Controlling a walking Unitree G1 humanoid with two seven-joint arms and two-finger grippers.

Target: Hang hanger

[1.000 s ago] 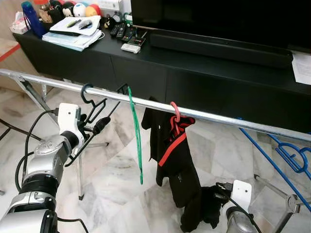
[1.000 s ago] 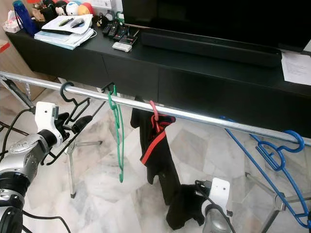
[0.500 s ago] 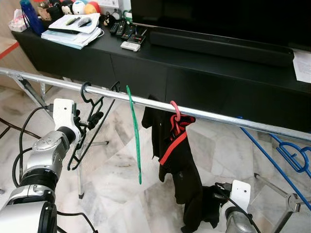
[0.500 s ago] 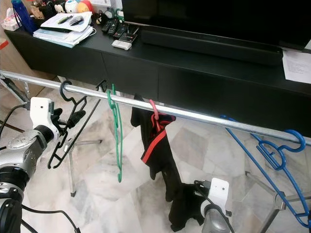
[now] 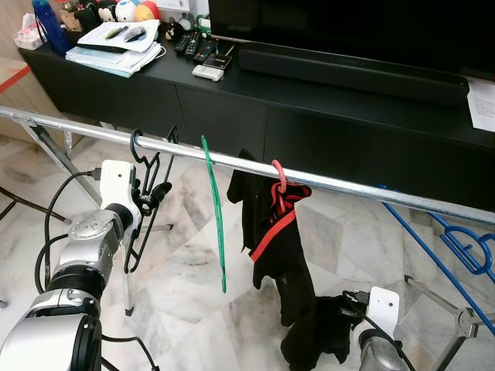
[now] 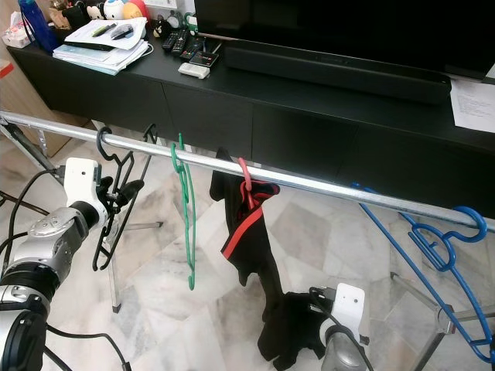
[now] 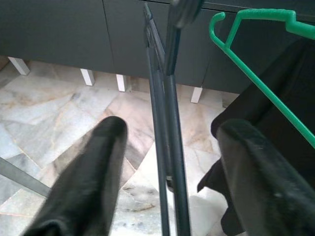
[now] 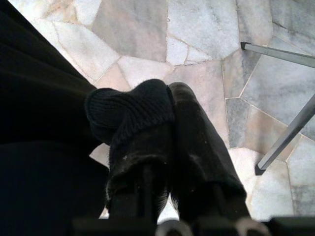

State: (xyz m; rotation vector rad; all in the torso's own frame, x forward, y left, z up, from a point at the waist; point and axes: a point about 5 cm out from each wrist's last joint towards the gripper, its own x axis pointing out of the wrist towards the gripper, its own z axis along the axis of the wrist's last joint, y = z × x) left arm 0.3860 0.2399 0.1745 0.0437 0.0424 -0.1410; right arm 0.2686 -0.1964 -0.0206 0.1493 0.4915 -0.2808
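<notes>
Left gripper (image 5: 152,195) spread wide around the black hanger (image 5: 143,202), whose hook sits over the rail (image 5: 325,184). Right gripper (image 8: 167,142) pinches dark cloth (image 8: 129,112). Thin, light wire frame, likely slippery; best grasped at its shoulder.

The blue hanger (image 6: 445,247) is cut off at the frame edge, and the papers (image 5: 116,48) are unreadable.

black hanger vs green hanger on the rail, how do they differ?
Colour: the black hanger is dark and thin-framed; the green hanger is bright green plastic.
Place: black hangs nearer the robot's left end of the rail; green sits between it and the pink hanger's black garment.
Gripper: the open left gripper straddles the black one; green hangs free.
Both hook over the rail and carry no clothes.
</notes>
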